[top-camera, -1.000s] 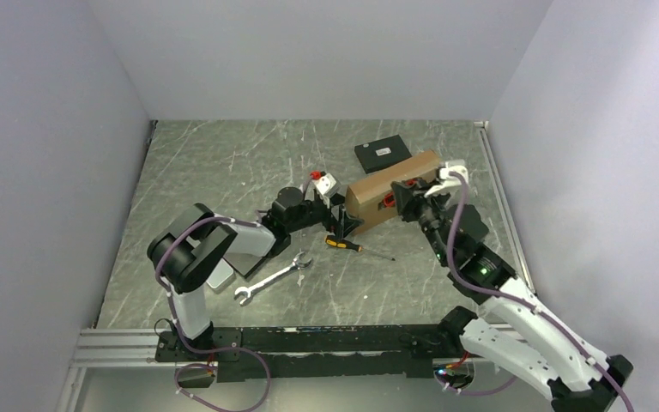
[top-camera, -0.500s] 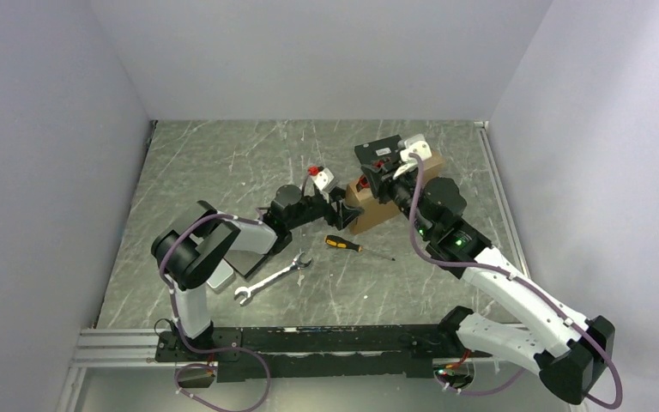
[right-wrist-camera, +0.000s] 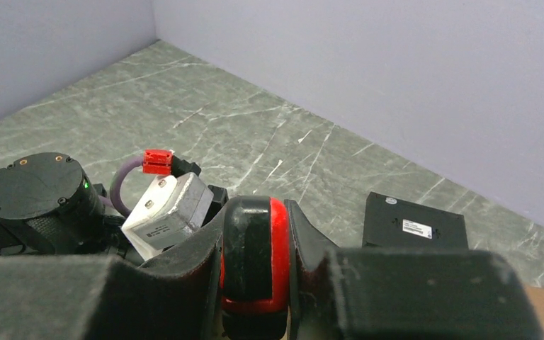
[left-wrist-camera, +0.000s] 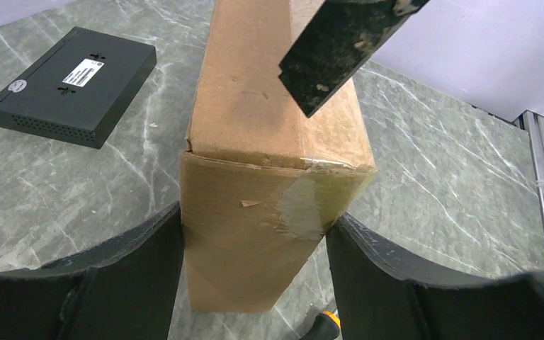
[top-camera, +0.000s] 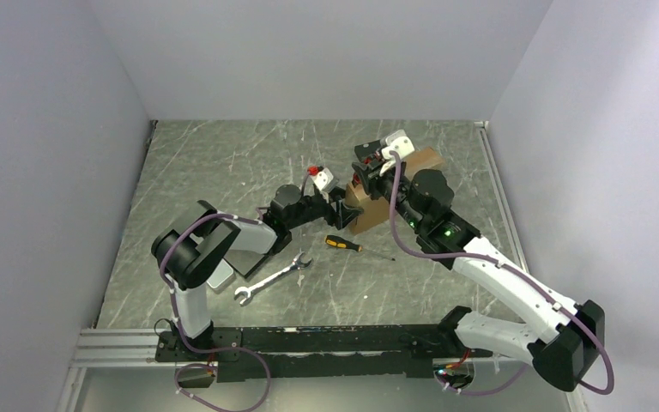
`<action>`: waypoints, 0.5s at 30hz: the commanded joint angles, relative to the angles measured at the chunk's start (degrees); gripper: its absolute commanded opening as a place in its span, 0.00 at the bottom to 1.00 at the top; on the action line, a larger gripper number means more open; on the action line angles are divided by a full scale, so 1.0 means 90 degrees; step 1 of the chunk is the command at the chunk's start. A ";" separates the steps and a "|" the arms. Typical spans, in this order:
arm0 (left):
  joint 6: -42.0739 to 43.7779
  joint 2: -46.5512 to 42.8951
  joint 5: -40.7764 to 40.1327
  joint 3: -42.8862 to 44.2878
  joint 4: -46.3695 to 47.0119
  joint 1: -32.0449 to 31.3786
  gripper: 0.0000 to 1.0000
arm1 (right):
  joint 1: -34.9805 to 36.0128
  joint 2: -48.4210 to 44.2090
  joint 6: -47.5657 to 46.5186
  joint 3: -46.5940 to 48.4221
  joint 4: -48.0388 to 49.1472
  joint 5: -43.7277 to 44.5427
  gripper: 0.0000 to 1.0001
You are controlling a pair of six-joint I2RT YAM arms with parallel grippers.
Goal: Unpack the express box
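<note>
The express box [top-camera: 371, 215], a brown taped cardboard box, lies right of the table's centre. Its near end [left-wrist-camera: 269, 142] fills the left wrist view. My left gripper [top-camera: 343, 206] is shut on that end, one black finger [left-wrist-camera: 142, 262] pressed to each side. My right gripper [top-camera: 366, 176] hangs over the same end, shut on a red and black tool handle [right-wrist-camera: 255, 255]. The tool's dark flat blade [left-wrist-camera: 343, 49] points down just above the box's top face; I cannot tell whether it touches.
A small black labelled box [top-camera: 369, 153] lies behind the cardboard box. A yellow-handled screwdriver [top-camera: 347, 245] and a silver wrench [top-camera: 270, 279] lie in front. A grey slab [top-camera: 221, 276] sits by the left arm. Walls close in on three sides.
My left gripper has closed onto the box's end. My right arm has swung left along the box with the tool and now sits above that end.
</note>
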 commanded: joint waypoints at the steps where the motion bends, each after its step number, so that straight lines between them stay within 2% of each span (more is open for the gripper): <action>1: 0.0132 -0.0021 -0.0010 0.0136 0.0258 -0.0066 0.57 | 0.0022 0.0034 -0.0066 0.0223 0.0640 -0.0143 0.00; 15: 0.0219 -0.0090 -0.0173 0.0118 0.0127 -0.0140 0.53 | 0.0017 0.0287 -0.0037 0.0102 0.0740 -0.0037 0.00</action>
